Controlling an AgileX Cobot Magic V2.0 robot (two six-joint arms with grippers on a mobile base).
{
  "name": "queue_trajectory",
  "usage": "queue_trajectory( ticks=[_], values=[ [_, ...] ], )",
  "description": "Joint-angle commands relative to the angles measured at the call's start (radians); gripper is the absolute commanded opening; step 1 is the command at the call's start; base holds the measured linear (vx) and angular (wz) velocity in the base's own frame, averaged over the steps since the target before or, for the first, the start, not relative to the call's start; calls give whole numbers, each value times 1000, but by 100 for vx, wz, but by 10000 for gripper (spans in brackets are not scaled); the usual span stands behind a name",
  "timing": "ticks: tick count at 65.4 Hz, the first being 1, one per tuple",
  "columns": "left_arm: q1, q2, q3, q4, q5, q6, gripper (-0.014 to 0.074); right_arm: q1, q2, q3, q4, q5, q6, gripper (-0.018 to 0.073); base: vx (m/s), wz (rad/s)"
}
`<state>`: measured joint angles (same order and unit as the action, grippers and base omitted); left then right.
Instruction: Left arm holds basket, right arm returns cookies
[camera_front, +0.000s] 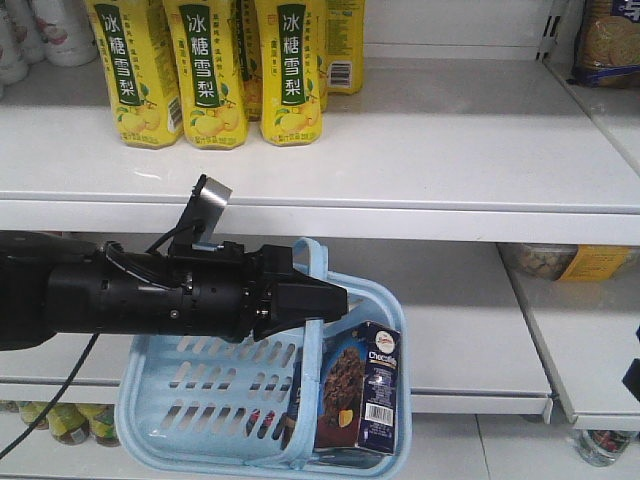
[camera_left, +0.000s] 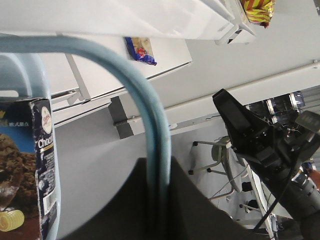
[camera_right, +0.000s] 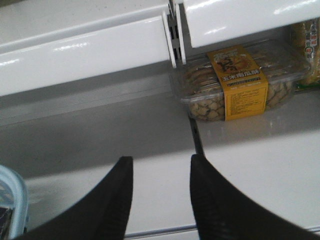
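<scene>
OK, front view: left arm (camera_front: 130, 300) comes in from the left. The left gripper (camera_front: 325, 302) is clamped on the hoop handle (camera_front: 315, 255) of the basket (camera_front: 190, 395). The basket hangs in front of the lower shelves. The cookies box (camera_front: 362, 385) stands inside it at the right end, cookie picture facing out and barcode side to the right. Yellow bottles (camera_front: 205, 70) stand in a row on the top shelf (camera_front: 420, 150), well above the basket.

Left wrist view: the handle arcs across the frame and runs down into the dark gripper body at the bottom, so the grip is closed on it. The cookies box is at the left edge, against the basket wall. The right arm (camera_left: 270, 150) is off to the right, well apart from the basket; can't tell its jaw state from this angle. A blue snack packet (camera_left: 140, 51) lies on a shelf behind.

Right wrist view: right gripper (camera_right: 161, 167) is spread and holding nothing. Its two black fingers (camera_right: 117, 200) are apart over the white middle shelf (camera_right: 240, 145). A clear biscuit tub (camera_right: 240, 82) with an orange label sits further back on that shelf. A corner of the basket shows at lower left, beside the left finger and not touching it.
</scene>
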<state>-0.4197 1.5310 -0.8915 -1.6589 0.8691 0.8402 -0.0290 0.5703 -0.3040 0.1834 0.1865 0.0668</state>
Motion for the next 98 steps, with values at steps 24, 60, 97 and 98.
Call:
queue_trajectory(
  ticks=[24,60,97,98],
  values=[
    [5,-31,-30,-113,2,10,-3,319,211,-147,176,92,-57,474,0,0],
    [5,-31,-30,-113,2,10,-3,487,649,-413,406,265,-136,474,0,0],
    [5,-31,-30,-113,2,10,-3,487,835,-436,789,295,-483,473,0,0],
    [5,-31,-30,-113,2,10,-3,487,838,-436,791,295,-485,473,0,0]
  ],
)
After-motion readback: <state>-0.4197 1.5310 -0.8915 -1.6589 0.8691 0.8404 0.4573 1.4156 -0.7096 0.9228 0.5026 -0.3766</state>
